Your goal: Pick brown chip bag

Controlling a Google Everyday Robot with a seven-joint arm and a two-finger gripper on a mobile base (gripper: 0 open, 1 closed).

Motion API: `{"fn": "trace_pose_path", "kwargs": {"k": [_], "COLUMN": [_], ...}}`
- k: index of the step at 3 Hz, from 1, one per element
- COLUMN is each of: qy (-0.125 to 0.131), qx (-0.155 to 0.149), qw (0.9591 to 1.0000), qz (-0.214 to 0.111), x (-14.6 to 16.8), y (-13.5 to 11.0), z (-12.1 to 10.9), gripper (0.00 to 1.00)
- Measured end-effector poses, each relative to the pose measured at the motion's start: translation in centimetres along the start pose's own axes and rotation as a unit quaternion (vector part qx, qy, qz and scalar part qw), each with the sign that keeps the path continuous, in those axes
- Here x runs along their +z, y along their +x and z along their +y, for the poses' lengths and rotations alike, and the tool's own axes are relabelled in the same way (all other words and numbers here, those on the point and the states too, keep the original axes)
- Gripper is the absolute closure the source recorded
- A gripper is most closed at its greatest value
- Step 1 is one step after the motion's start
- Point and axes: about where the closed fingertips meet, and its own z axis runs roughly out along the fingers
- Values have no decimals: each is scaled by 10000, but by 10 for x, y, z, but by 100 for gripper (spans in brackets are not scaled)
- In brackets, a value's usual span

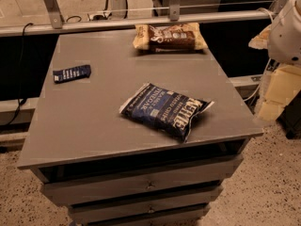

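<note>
Brown chip bag (170, 37) lies flat at the far edge of the grey table (94, 121), a little right of centre and just in front of the metal rail (94, 26). Its long axis runs left to right, roughly parallel to that far edge, with tan ends either side and the dark panel in the middle. The gripper (276, 92) is at the right edge of the view, hanging off the table's right side and lower than the white arm joint (288, 29). It is fully open, and nothing is seen in it. The key relation: the bag is to the left of the gripper and further back, well apart from it, with the table's right edge between them. Judgement: the reach has to go in over the right side toward the back, and closing across the bag's short width looks the likelier grasp. The big blue bag (164, 109) sits mid-table, nearer the front, lying at an angle, well apart from the brown one and probably out of the path. The small blue packet (71, 73) is far left and not a concern. The pick has not begun.
</note>
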Motion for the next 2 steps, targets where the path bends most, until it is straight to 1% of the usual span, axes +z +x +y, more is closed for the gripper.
{"fn": "trace_pose_path", "kwargs": {"k": [1, 2], "qy": [1, 352], "qx": [0, 182], "qw": [10000, 9986], "qz": [-1, -338], "x": [0, 19], "y": [0, -10], "z": [0, -53], "gripper": [0, 0]}}
